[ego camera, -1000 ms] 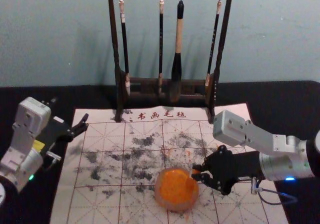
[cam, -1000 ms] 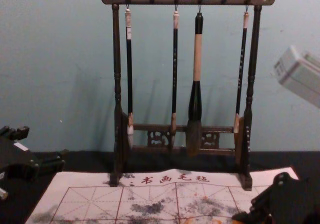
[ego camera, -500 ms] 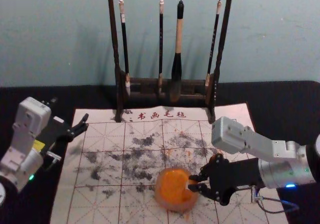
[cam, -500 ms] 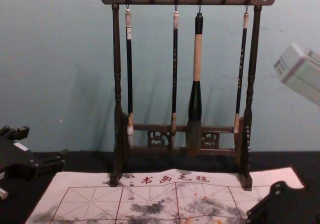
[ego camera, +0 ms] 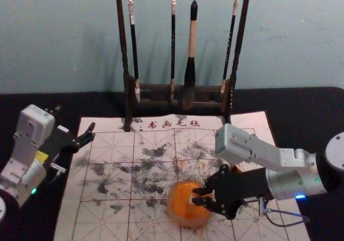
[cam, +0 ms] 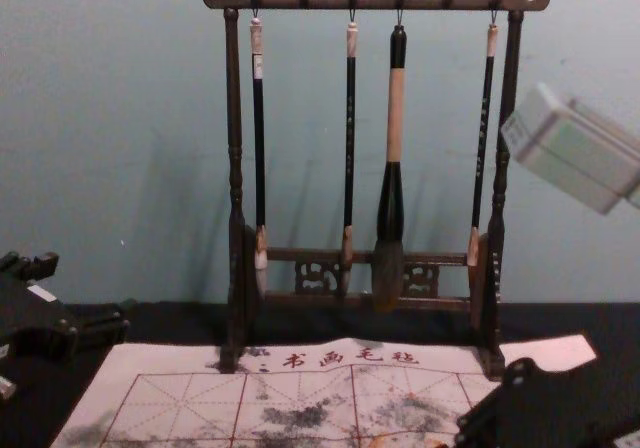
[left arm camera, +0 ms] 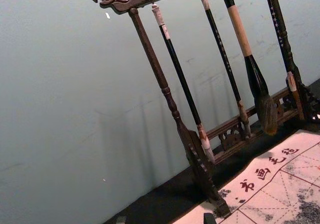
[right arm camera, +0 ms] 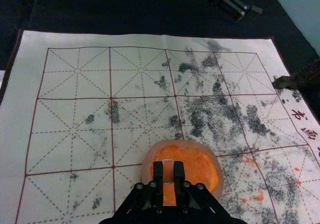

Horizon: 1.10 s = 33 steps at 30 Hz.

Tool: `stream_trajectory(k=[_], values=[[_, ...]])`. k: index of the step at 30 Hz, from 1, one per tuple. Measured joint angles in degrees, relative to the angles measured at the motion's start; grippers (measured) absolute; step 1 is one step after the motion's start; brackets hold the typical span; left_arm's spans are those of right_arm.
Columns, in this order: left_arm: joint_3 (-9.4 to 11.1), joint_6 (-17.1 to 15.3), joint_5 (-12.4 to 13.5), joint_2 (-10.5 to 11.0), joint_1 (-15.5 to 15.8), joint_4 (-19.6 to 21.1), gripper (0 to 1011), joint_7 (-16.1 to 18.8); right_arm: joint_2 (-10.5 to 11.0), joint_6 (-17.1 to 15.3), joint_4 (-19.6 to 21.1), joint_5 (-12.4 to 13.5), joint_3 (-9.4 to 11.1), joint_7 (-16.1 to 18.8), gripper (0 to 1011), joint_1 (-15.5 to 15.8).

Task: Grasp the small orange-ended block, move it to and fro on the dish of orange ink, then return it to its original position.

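Observation:
My right gripper (ego camera: 196, 196) is over the right part of the dish of orange ink (ego camera: 180, 213). In the right wrist view, the right gripper (right arm camera: 168, 174) is shut on the small block (right arm camera: 168, 171), whose pale, orange-tinted end shows between the fingertips, above the orange ink of the dish (right arm camera: 218, 184). Whether the block touches the ink I cannot tell. My left gripper (ego camera: 86, 136) stays parked at the left edge of the mat, its fingers apart with nothing between them.
A dark wooden rack (ego camera: 127, 52) with several hanging brushes stands behind at the mat's far edge. The ink-stained gridded mat (ego camera: 107, 219) lies on the black table (ego camera: 317, 112) under the dish.
My right gripper has moved left over the dish with the block still held, after shifting slightly right before that. The dish and the left arm have stayed where they were.

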State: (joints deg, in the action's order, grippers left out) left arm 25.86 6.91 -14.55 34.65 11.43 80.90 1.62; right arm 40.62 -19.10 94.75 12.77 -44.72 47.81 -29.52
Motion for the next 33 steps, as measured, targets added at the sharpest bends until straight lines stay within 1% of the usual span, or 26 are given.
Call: stream_trajectory(k=[12, 19, 24, 29, 31, 33], values=[[0.0, 0.0, 0.0, 0.0, 0.0, 0.0, 1001, 0.0, -2.5, -1.8, -3.9, -0.3, -0.3, -1.8, 84, -2.2], [0.0, 0.0, 0.0, 0.0, 0.0, 0.0, 1001, 0.0, -2.8, -2.5, -4.8, -0.2, 0.1, -2.4, 83, -2.4], [0.0, 0.0, 0.0, 0.0, 0.0, 0.0, 1001, 0.0, -2.1, -2.6, -4.7, 0.2, 0.7, -2.6, 83, -2.2], [0.0, 0.0, 0.0, 0.0, 0.0, 0.0, 1001, 0.0, -0.9, -2.5, -3.9, 0.8, 1.3, -2.5, 83, -1.5], [0.0, 0.0, 0.0, 0.0, 0.0, 0.0, 1001, 0.0, 0.2, -2.2, -2.8, 1.3, 1.6, -2.3, 84, -0.8], [0.0, 0.0, 0.0, 0.0, 0.0, 0.0, 1001, 0.0, 0.6, -2.1, -2.2, 1.4, 1.7, -2.2, 83, -0.5]])
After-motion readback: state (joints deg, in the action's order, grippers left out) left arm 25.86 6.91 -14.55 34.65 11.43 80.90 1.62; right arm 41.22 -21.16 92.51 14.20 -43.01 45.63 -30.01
